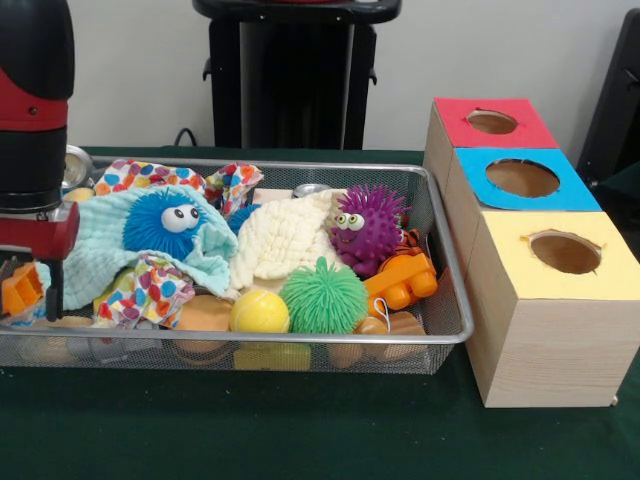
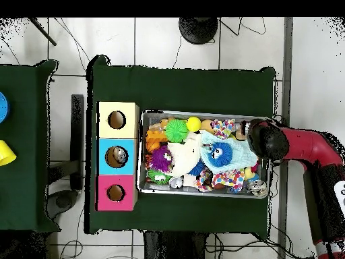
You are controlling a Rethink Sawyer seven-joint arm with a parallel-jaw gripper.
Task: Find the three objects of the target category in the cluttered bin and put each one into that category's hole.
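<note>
The room had a pale tiled floor (image 2: 168, 44) with thin cables trailing across it, and a plain light wall (image 1: 130, 70) rose behind the robot's black pedestal (image 1: 295, 75). A dark green cloth covered the table (image 1: 300, 430); a second green-covered surface (image 2: 23, 148) stood apart at the overhead view's left. The red and black arm (image 2: 303, 150) reached over one end of the wire-mesh bin (image 1: 452, 300), its end (image 1: 30, 230) low over the clutter there; whether the claw was open or closed could not be told, nor whether it held anything. The bin lay in the middle of the table, just beside a row of three pale wooden boxes (image 1: 545, 345) topped red, blue and yellow. The blue-surround hole (image 1: 522, 178) was the middle one, and in the overhead view something silvery showed inside it. The bin held a pale blue cloth (image 1: 100, 250) around a blue spiky ball (image 1: 160, 222) with eyes, a cream cloth (image 1: 280, 240), a spotted cloth (image 1: 140, 178), a purple spiky ball (image 1: 368, 228), a green spiky ball (image 1: 322, 297), an orange toy (image 1: 400, 280) and a smooth yellow ball (image 1: 259, 312). One silvery can (image 1: 312, 189) peeked out at the far rim behind the cream cloth; another (image 1: 74, 166) sat at the far corner beside the arm.
</note>
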